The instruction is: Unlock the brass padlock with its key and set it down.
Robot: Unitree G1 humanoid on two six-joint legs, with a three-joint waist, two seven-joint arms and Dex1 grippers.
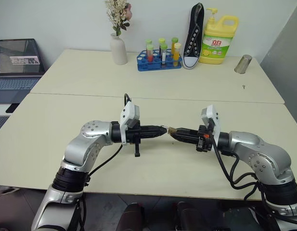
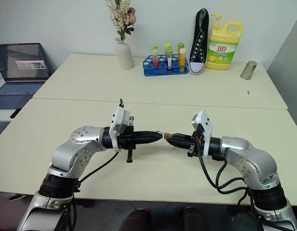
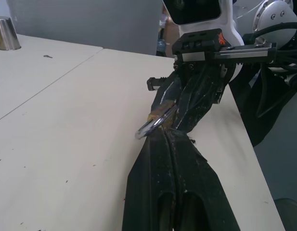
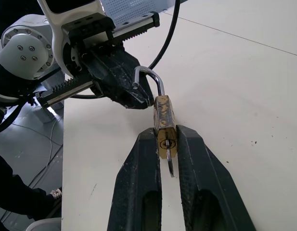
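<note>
Cream table (image 1: 66, 120) — blue rack (image 1: 158, 62) holding coloured tubes (image 1: 162, 48), vase (image 1: 118, 48) with flowers (image 1: 118, 12)

Two cream benches (image 1: 66, 125) stand end to end before me, a seam between them. A pale wall (image 1: 66, 19) rises behind; a grey panel (image 1: 288, 53) stands at my right.

The yellow detergent bottle (image 1: 217, 41) at the back of the table carries a green and white label with two large Chinese characters, 立白. Text on the laptop screen (image 1: 18, 57) is too small to read.
</note>
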